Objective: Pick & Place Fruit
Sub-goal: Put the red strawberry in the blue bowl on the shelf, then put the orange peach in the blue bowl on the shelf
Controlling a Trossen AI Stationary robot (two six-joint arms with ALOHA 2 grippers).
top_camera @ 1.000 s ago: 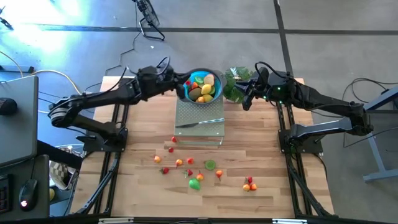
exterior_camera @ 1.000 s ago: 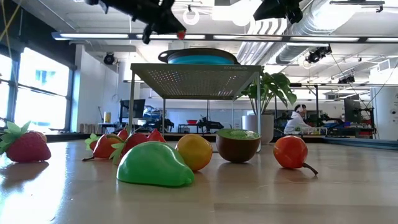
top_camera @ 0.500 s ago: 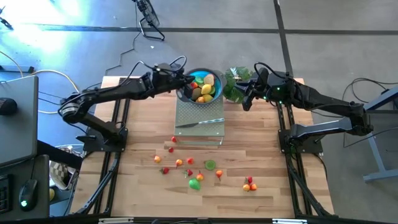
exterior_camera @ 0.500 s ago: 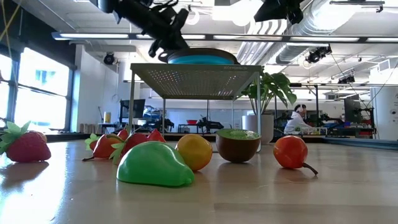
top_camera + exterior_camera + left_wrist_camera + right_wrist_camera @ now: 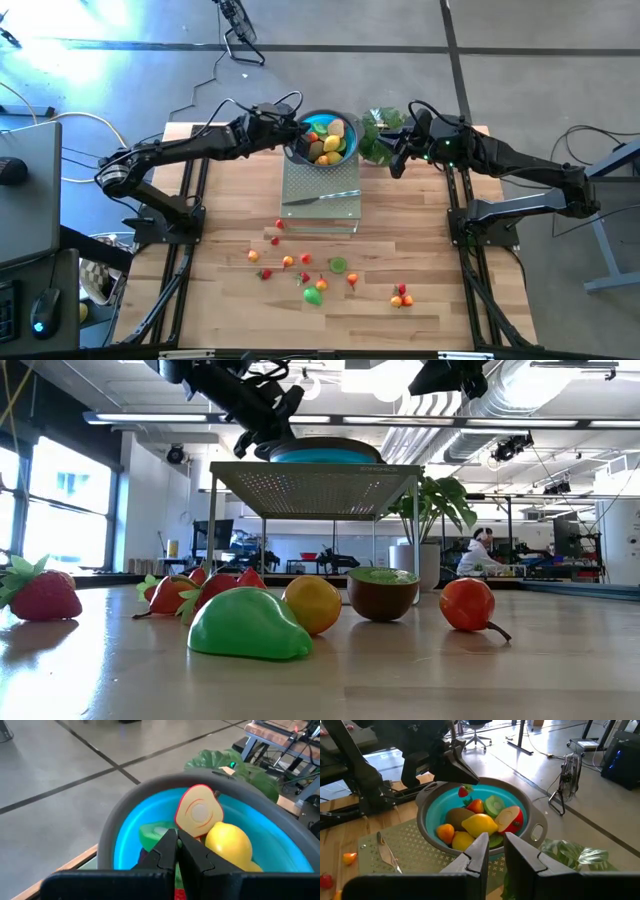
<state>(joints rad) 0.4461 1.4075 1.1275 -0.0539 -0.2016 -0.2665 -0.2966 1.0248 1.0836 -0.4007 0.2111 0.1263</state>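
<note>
Left gripper [image 5: 465, 775] is right over the bowl's [image 5: 427, 802] left rim, fingers pressed together — and in the right wrist view a small red strawberry [image 5: 464, 791] sits just below the tips, over the fruit pile; whether it touches them I cannot tell. From the left wrist view the closed fingers [image 5: 167, 847] point straight into the blue bowl [image 5: 125, 827], with a halved red apple [image 5: 199, 812] and a lemon [image 5: 228, 841] just beyond them and a green slice [image 5: 152, 831] beside.

The bowl is well filled: a brown kiwi [image 5: 456, 816], an orange piece [image 5: 444, 831], a green slice [image 5: 495, 804] and the lemon [image 5: 479, 824] crowd together inside it. It sits at the far end of a perforated rack [image 5: 320, 195], with a knife [image 5: 322, 197] lying across the rack nearer the front.

Right gripper [image 5: 398, 165] hangs beside the plant [image 5: 377, 135], just right of the bowl — its fingers [image 5: 520, 852] stand a narrow gap apart with nothing between them.

Out on the table [image 5: 220, 290], more fruit lies scattered in front of the rack: in the low view a strawberry [image 5: 40, 593] far left, a green pear [image 5: 248, 625], an orange [image 5: 312, 603], a halved kiwi [image 5: 382, 592] and a red-orange fruit [image 5: 467, 603]. A person [image 5: 478, 555] sits far back in the room.
</note>
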